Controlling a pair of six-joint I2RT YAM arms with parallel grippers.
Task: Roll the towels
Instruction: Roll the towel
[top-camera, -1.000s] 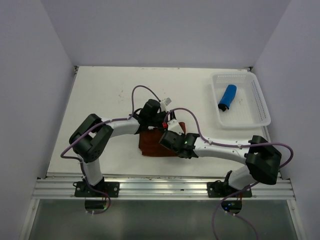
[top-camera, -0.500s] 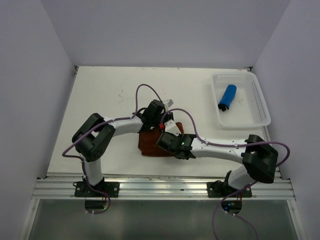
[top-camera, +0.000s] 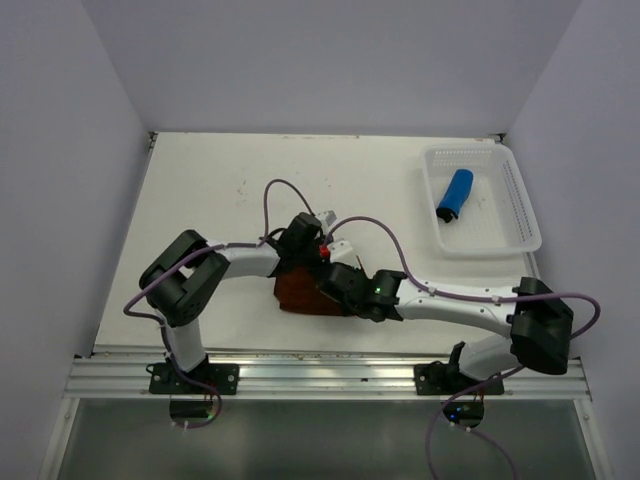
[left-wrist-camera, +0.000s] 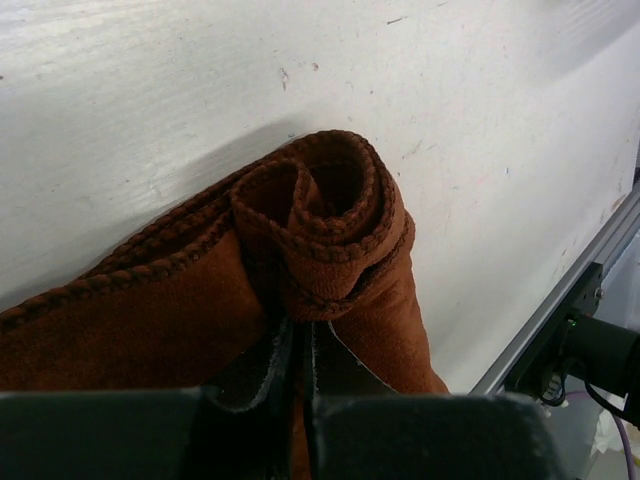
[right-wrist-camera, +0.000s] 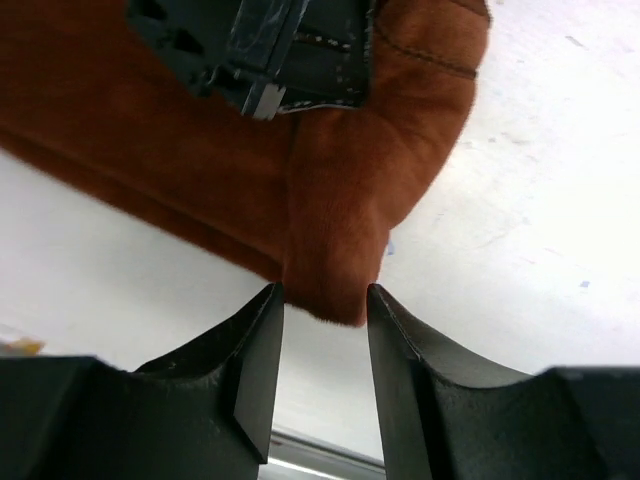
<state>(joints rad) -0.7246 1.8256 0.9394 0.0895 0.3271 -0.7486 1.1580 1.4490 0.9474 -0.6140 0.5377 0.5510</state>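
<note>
The rust-brown towel (top-camera: 292, 293) lies partly rolled near the front middle of the table, under both grippers. In the left wrist view its coiled end (left-wrist-camera: 325, 215) shows just beyond my left gripper (left-wrist-camera: 298, 332), which is shut on a layer of the cloth. My right gripper (right-wrist-camera: 323, 293) is open, and a folded end of the brown towel (right-wrist-camera: 330, 200) sits just at its fingertips. In the top view the left gripper (top-camera: 306, 250) and right gripper (top-camera: 335, 283) are close together over the towel. The blue towel (top-camera: 456, 195) lies rolled in the white basket (top-camera: 523, 215).
The basket stands at the back right of the table. The table's front rail (top-camera: 330, 375) runs a short way in front of the brown towel. The left gripper's body (right-wrist-camera: 270, 50) shows above the towel in the right wrist view. Purple cables (top-camera: 285, 190) loop over both arms.
My left gripper has closed on the brown towel and shifted a little toward the front. My right gripper has gone from shut to open, letting go of the towel's end.
</note>
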